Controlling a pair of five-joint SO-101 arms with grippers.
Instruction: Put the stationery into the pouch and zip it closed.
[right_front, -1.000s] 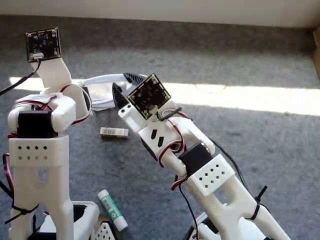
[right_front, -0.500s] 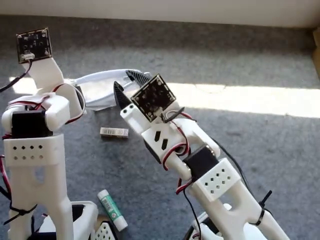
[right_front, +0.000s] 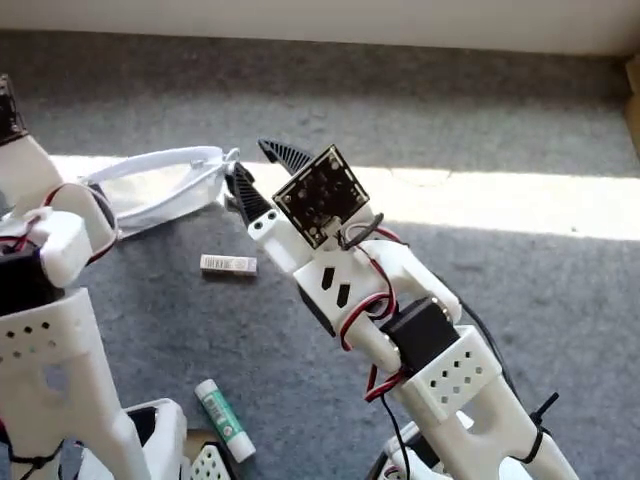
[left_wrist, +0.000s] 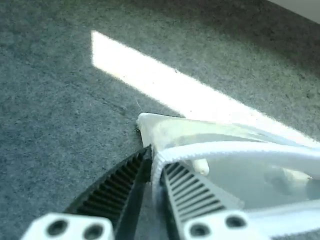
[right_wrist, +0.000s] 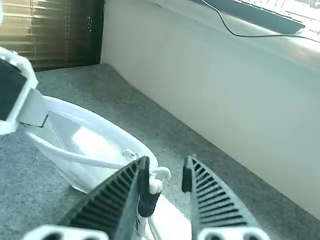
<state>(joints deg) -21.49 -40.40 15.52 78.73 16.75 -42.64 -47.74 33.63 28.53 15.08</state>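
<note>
The clear pouch (right_front: 160, 187) with a white zip band is held stretched above the grey carpet between the two arms. My left gripper (left_wrist: 152, 167) is shut on one end of the pouch (left_wrist: 235, 165), pinching the zip band. My right gripper (right_front: 262, 172) is at the other end, open with a narrow gap. The white zip pull (right_wrist: 159, 175) sits against the tip of one finger (right_wrist: 125, 192) in the right wrist view. A small white eraser (right_front: 228, 264) lies on the carpet below the pouch. A green and white glue stick (right_front: 225, 420) lies near the arm bases.
A bright sun strip (right_front: 500, 200) crosses the carpet to the right of the pouch. A pale wall (right_wrist: 215, 85) runs along the far side. The left arm's white body (right_front: 50, 300) stands at the left edge.
The left arm has swung to the left, dragging the pouch with it and stretching it out. The right arm has shifted slightly right, staying at the pouch's zip end.
</note>
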